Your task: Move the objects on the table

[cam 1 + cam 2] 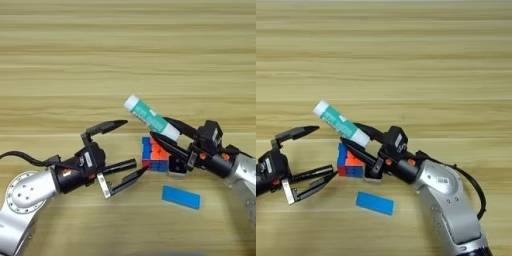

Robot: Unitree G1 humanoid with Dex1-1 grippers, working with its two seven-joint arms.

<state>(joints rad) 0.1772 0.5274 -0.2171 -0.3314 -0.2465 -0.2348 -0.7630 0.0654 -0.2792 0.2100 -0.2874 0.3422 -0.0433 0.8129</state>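
Black fingers of the right gripper [167,131] partly hid the puzzle cube [154,154] behind them, clamping the glue stick [150,117] above it; the left gripper [131,150] gaped beside the cube

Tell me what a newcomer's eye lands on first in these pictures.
First, the glue stick, white with a green label, held tilted between the fingers of the right gripper above the table. Just below it sits the multicoloured puzzle cube, with a flat blue block lying nearer the robot. The left gripper stands open to the cube's left, its lower fingertip close to the cube and nothing held between its fingers.
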